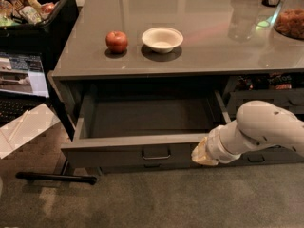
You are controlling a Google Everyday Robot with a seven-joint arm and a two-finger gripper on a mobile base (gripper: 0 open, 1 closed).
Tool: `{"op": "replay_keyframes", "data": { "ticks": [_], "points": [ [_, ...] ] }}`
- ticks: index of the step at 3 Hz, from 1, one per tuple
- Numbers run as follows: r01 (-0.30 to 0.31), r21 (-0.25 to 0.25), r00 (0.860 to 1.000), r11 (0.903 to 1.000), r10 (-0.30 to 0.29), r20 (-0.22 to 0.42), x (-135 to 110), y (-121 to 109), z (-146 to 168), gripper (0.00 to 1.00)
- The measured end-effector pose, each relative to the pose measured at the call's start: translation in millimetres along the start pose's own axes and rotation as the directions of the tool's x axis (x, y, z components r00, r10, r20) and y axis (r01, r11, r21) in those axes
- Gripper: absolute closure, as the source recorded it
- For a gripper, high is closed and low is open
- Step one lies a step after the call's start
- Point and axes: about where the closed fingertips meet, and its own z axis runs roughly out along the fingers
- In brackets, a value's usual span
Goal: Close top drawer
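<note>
The top drawer (118, 153) is a wide dark-grey drawer under the counter, pulled far out and empty inside. Its flat front carries a small metal loop handle (156, 154) at the centre. My gripper (203, 152) is at the right part of the drawer front, at about handle height, right of the handle. The white arm reaches in from the right and hides the far right end of the front.
A red apple (117, 41) and a white bowl (162, 39) sit on the grey counter (204, 46). A narrower drawer stack (270, 101) stands at the right. A black bin of snacks (28, 8) and a laptop (19, 80) are at left. A black bar (54, 177) lies on the carpet.
</note>
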Motion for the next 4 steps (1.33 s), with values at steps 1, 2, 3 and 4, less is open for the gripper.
{"op": "replay_keyframes", "data": {
  "ticks": [1, 2, 3, 4],
  "points": [
    [0.007, 0.011, 1.000, 0.9999, -0.007, -0.016, -4.9, -13.3, 10.5, 0.58],
    [0.018, 0.053, 1.000, 0.9984, -0.018, -0.017, -18.4, -34.1, 15.6, 0.35],
    [0.029, 0.086, 0.999, 0.9958, -0.028, -0.018, -30.1, -57.1, 22.9, 0.12],
    [0.029, 0.098, 0.999, 0.9948, -0.027, -0.019, -35.4, -75.5, 33.8, 0.00]
  ]
}}
